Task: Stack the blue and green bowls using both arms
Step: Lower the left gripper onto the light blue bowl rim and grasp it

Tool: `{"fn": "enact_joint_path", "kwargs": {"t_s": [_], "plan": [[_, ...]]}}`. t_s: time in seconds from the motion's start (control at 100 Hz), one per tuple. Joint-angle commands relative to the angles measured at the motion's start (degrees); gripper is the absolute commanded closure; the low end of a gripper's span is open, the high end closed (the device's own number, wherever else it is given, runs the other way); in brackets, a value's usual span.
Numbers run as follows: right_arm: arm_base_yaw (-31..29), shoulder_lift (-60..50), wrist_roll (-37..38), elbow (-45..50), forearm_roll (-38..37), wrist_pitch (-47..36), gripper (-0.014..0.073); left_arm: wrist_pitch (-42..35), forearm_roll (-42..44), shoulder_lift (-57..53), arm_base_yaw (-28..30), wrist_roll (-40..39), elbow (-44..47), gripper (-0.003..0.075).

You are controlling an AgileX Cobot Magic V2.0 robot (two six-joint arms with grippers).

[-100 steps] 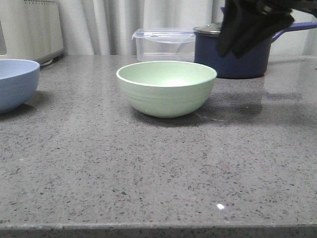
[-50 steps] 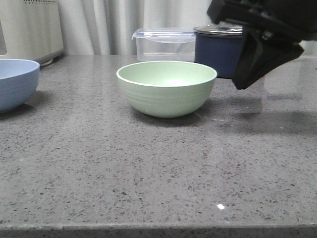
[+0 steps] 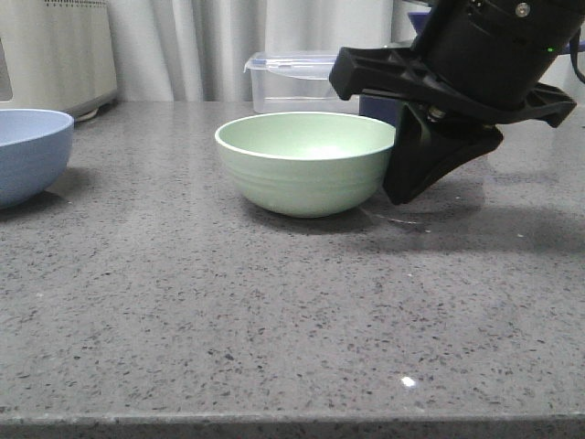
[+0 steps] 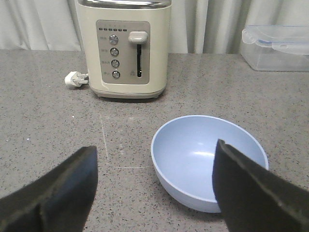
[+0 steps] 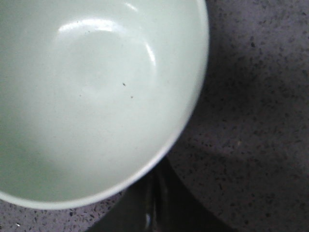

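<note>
**Right claw down at the green bowl's rim; left claw open, nothing held**

Left to right, front view:

- Blue bowl point(image 3: 27, 154) at the far left edge of the tabletop point(image 3: 274, 311), upright, mouth up, partly cut off by the frame. Same spot as 1 s ago. In the left wrist view it point(image 4: 208, 162) sits empty between the two fingers point(image 4: 248, 193), in front of a cream toaster point(image 4: 124, 46). Left claw point(image 4: 154, 193) is spread wide, holding nothing, apart from the bowl.
- Green bowl point(image 3: 307, 162) mid-tabletop, upright, mouth up, unmoved. Both bowls are round, so no long axis; the only axis is vertical, which suits nesting.
- Right claw point(image 3: 411, 151): 1 s ago it was high, in front of the navy saucepan; 0.5 s ago lower, to the bowl's right; now it is at the bowl's right wall, its fingers outside the wall, low near the tabletop, an upper black part reaching over the rim. Right wrist view shows bowl interior point(image 5: 96, 92) filling the frame, a dark finger point(image 5: 154, 208) just outside the rim.
- Clear container point(image 3: 302, 80) behind, well apart.

Right claw is shut, just outside the rim, and is not pinching the bowl.

Judgement: the approach to the green bowl is about done and the rim grasp is next. The blue bowl is not yet grasped and stacking has not started.
</note>
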Motion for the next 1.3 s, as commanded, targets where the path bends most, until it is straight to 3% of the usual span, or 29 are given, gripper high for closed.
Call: {"fn": "enact_joint_path", "kwargs": {"t_s": [0.0, 0.25, 0.41, 0.75, 1.05, 1.29], "plan": [[0.1, -1.7, -0.7, -1.5, 0.5, -2.8, 0.0636, -4.6, -0.5, 0.8, -0.2, -0.5, -2.0, 0.0229], [0.1, -1.7, -0.7, -1.5, 0.5, -2.7, 0.0636, -4.0, -0.5, 0.9, -0.2, -0.5, -2.3, 0.0230], [0.1, -1.7, -0.7, -1.5, 0.5, -2.8, 0.0636, 2.4, -0.5, 4.7, -0.2, -0.5, -6.7, 0.0230], [0.1, -1.7, -0.7, -1.5, 0.5, -2.7, 0.0636, 20.6, -0.5, 26.1, -0.2, -0.7, -22.3, 0.0230], [0.1, -1.7, -0.7, -1.5, 0.5, -2.4, 0.0636, 27.5, -0.1, 43.2, -0.2, -0.7, -33.9, 0.0332], [0.1, -1.7, -0.7, -1.5, 0.5, -2.2, 0.0636, 29.1, -0.2, 52.1, -0.2, -0.7, -40.0, 0.0335]]}}
